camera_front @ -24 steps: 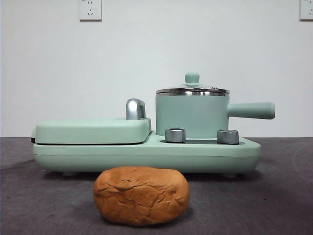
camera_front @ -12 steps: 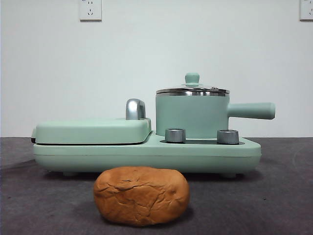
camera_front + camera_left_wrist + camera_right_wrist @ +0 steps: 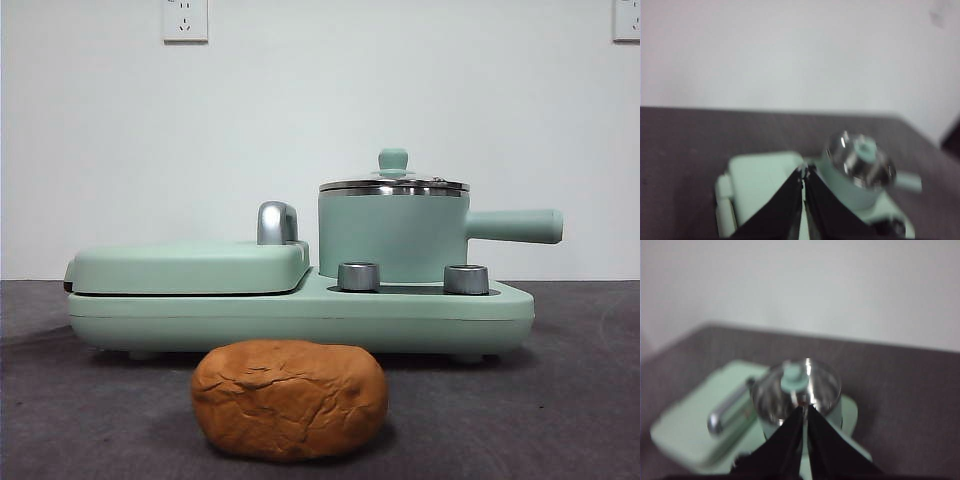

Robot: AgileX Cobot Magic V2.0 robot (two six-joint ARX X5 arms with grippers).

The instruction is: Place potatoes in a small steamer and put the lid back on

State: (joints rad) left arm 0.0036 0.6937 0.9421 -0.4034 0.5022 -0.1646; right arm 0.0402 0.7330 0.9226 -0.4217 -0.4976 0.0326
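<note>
— Waiting at the tabletop's near edge, the potatoes, one cracked orange-brown lump, lie just in front of the mint-green cooker base. Why there?

— We judge it keeps them clear of the appliance, easy to take from above. The small steamer sits on the base's right end, handle pointing to the right edge, and the lid is seated on its rim, so the pot must be opened first.

— And our arms?

— Both are high and back from the work. We see the left gripper with its jaws pressed together, holding nothing, above the griddle cover. The right gripper, jaws likewise together and empty, lines up with the lid's knob, which suits it for lifting.
</note>
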